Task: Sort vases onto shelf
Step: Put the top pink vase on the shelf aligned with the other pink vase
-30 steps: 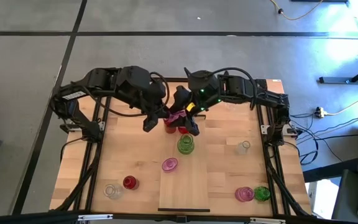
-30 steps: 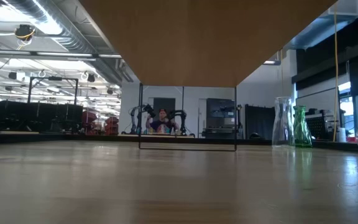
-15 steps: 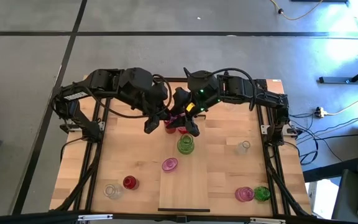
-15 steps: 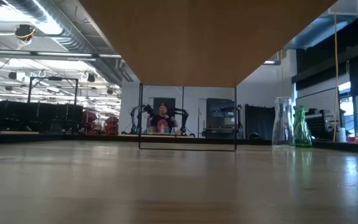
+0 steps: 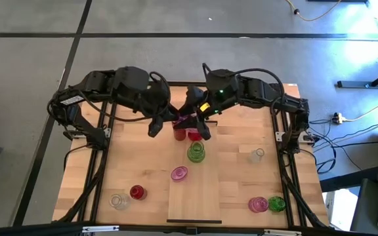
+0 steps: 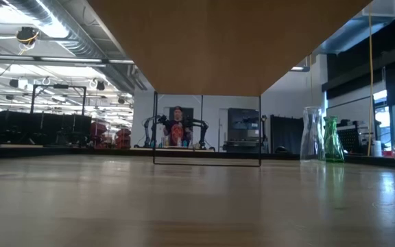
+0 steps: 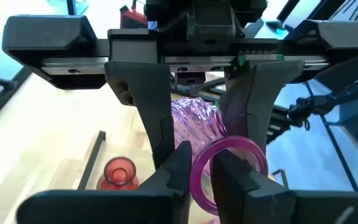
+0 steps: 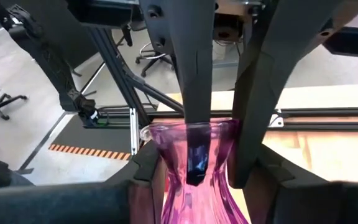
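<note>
Presently the pink vase (image 8: 194,165) hangs above the table (image 5: 136,164) at upper centre of the high view, over two red vases (image 5: 186,134) on the shelf (image 5: 195,196). My right fingers (image 8: 197,93) are still part open astride its rim; my left fingers (image 7: 166,149) are nearly pressed together across its rim, one inside the mouth. Judged step: a hand-over between grippers. Next, the right must close and the left let go before placing. No legible writing or labels.

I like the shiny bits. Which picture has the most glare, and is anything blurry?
Left wrist view: the tabletop is washed out white around the red vase. Right wrist view: the pink vase is sharp, the room behind soft. Low view: the near tabletop is blurry.
</note>
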